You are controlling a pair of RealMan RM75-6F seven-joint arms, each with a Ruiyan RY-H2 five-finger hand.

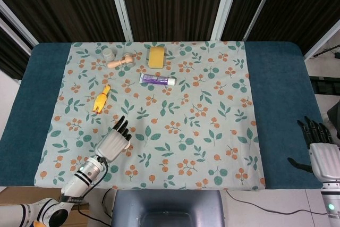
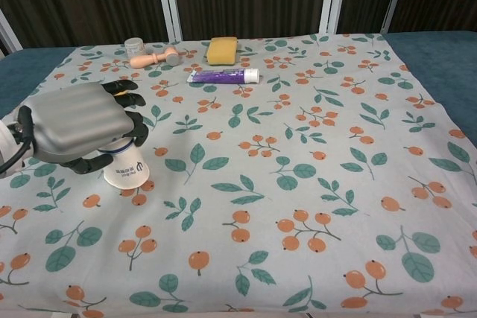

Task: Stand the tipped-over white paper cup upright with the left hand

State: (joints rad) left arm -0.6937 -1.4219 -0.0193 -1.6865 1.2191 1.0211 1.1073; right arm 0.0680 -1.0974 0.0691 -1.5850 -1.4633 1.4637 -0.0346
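Note:
The white paper cup (image 2: 127,170) stands on the floral cloth near the front left, its wide end down and a dark logo on its side. My left hand (image 2: 78,126) lies over it, fingers curled down across its upper part and the thumb low on its left side, so it grips the cup. In the head view my left hand (image 1: 113,142) hides nearly all of the cup. My right hand (image 1: 321,152) hangs beyond the table's right end, fingers straight and apart, holding nothing.
A yellow toy (image 1: 101,99) lies behind the left hand. Along the back stand a small jar (image 1: 108,53), a wooden piece (image 1: 120,62) and a yellow sponge (image 1: 156,57), with a purple tube (image 1: 157,80) just in front of them.

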